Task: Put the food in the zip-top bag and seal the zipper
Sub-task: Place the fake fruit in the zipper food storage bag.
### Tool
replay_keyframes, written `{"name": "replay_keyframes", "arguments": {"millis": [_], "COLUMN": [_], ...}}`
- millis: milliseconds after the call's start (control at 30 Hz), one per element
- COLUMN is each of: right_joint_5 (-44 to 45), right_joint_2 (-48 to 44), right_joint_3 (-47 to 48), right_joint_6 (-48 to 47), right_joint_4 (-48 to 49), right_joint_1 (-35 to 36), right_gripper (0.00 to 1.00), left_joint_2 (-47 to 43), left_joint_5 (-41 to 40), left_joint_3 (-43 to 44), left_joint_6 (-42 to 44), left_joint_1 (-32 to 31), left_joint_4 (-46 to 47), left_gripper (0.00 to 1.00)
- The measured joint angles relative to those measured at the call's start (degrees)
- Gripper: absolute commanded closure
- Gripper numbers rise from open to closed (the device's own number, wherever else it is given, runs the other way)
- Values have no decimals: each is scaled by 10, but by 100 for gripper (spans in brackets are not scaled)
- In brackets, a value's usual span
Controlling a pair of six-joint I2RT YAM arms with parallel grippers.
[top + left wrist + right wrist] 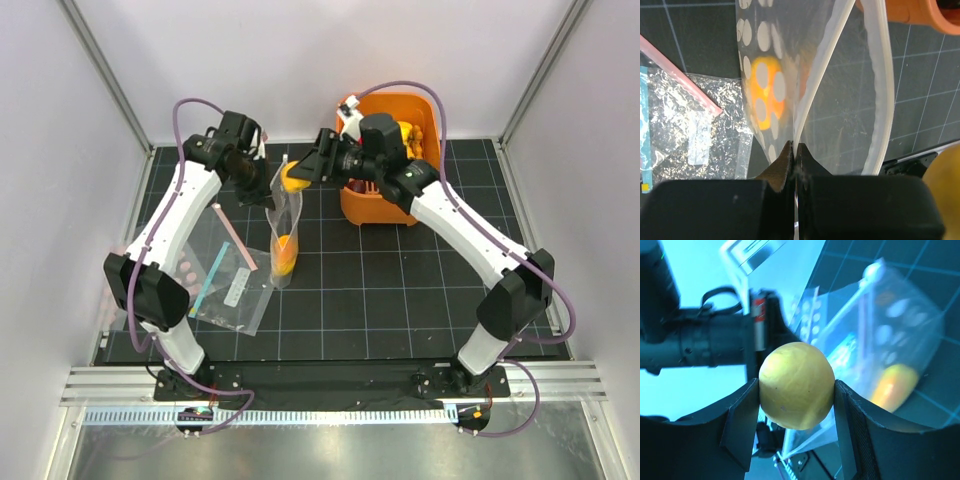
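Over the dark surface point(400, 290), left of the orange basket point(385, 208), the dotted bag point(284, 222) hangs upright. The left gripper point(794, 151) holds it by one mouth edge only, its jaws shut flat on the plastic. The right gripper point(796, 390) is clamped around a yellow fruit point(291, 177) right at the bag's top, and an orange piece point(767, 92) already sits down inside. To my eye the trouble is the mouth. Held on one side, it gapes only as a loose loop, so the fruit could land on the zipper point(881, 75), fold the lip shut or shove the floppy bag aside, and drop onto the surface instead. Added weight might also tug the film out of that thin pinch. From overhead you get the layout and how near fruit and bag are, but not how wide the opening is. The left wrist view shows the two lips parted and the pinch itself. The right wrist view alone shows the fruit seated squarely between both fingers, with the bag beyond it.
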Motion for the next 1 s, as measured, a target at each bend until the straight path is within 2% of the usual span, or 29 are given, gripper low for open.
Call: {"name": "replay_keyframes", "arguments": {"millis": [233,433,567,633,667,700,733,767,1000], "right_joint_5": [16,45,66,73,76,78,80,82,97], "right_joint_2": [-2,-1,12,19,22,24,27,29,31], "right_joint_3": [-7,-33,-39,-38,-38,-37,-34,-31,-4], "right_joint_6": [-5,-3,-7,-11,-14,-18,-22,-22,-41], "right_joint_4": [-8,-9,-40,-54,-59,-66,-74,-80,-99], "right_joint_1": [64,72,72,71,71,71,71,71,71], "right_gripper": [58,59,53,47,40,29,11,3,2], "left_joint_2": [-39,-65,-74,-74,-74,-74,-74,-74,-75], "left_joint_5": [22,40,46,48,49,49,49,49,49], "left_joint_3": [-61,-73,-73,-74,-74,-74,-74,-74,-74], "left_joint_6": [7,4,4,4,4,4,4,4,4], "left_joint_1": [0,-1,-2,-2,-2,-2,-2,-2,-2], "left_joint_4": [23,36,41,44,45,45,46,46,47], "left_gripper": [100,100,100,100,100,100,100,100,100]}}
